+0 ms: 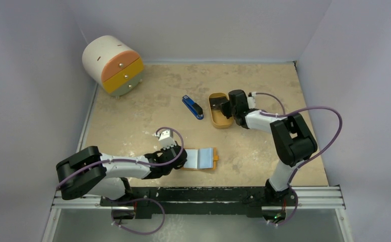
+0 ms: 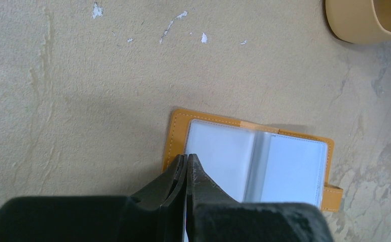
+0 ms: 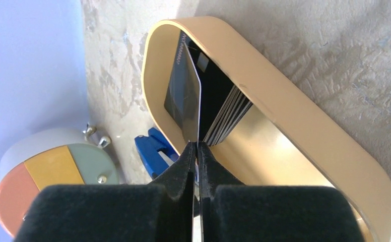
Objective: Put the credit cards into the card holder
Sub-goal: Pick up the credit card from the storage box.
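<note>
The orange card holder [image 1: 203,158] lies open near the front of the table, its clear sleeves [image 2: 284,166] facing up. My left gripper [image 1: 182,157] is shut, and its tips [image 2: 187,156] rest on the holder's left page by the orange edge. My right gripper [image 1: 222,107] reaches into the oval tray [image 1: 218,122]. It [image 3: 197,145] is shut on one dark credit card [image 3: 186,96], seen edge-on and tilted away from the stack. The other credit cards [image 3: 223,113] lean together against the tray's wall [image 3: 304,126].
A blue-and-black stapler-like bar [image 1: 192,107] lies just left of the tray, and shows in the right wrist view [image 3: 153,151]. A round drawer unit [image 1: 114,64] stands at the back left. The tray's rim [image 2: 354,25] shows at the top right of the left wrist view.
</note>
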You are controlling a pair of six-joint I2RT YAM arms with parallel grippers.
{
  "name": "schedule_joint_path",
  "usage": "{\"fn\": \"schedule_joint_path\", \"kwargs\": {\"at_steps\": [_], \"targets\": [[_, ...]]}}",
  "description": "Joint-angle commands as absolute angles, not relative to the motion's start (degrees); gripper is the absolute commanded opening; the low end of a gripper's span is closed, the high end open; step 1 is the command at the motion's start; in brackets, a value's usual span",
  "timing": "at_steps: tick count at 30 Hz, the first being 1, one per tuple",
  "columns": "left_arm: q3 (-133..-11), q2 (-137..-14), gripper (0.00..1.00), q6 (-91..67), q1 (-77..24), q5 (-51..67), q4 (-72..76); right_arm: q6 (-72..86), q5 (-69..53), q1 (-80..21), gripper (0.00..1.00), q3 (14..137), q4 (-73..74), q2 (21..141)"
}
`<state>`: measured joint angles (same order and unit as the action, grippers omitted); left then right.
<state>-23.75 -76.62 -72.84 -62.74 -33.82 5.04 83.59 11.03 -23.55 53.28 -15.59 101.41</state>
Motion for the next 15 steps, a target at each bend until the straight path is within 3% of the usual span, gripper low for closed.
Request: {"fn": "schedule_joint_path", "kwargs": {"at_steps": [1, 15], "targets": [[-24.6, -77.3, 0.00, -72.5, -62.8, -34.2, 3.9, 81.6, 14.1, -23.4, 0.01, 52.7, -14.2, 99.1], [-24.7, -77.3, 0.00, -72.4, -62.8, -34.4, 3.6, 76.1, 16.9, -23.4, 0.00, 55.4, -12.5, 95.3]]}}
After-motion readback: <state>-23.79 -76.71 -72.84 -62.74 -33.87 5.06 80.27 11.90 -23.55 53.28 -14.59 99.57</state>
